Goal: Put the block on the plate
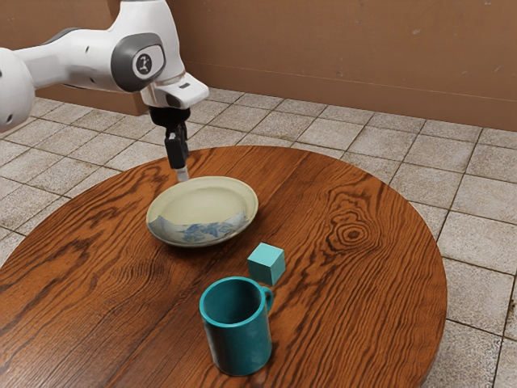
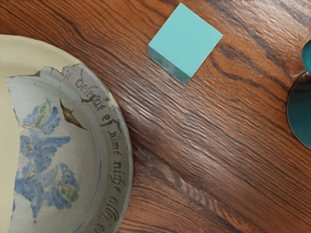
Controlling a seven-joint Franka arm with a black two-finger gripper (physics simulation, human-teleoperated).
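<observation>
My gripper hangs at the far side of the plate, near its rim, pointing down; whether its fingers stand apart is hard to make out. The turquoise block rests on the wooden table, apart from the plate and near the mug. In the wrist view the block lies beside the plate, which has a blue painted pattern and lettering, with bare wood between them. Nothing lies on the plate.
A teal mug stands close to the block, its handle toward it; part of the mug shows in the wrist view. The round wooden table curves off at the exterior view's right.
</observation>
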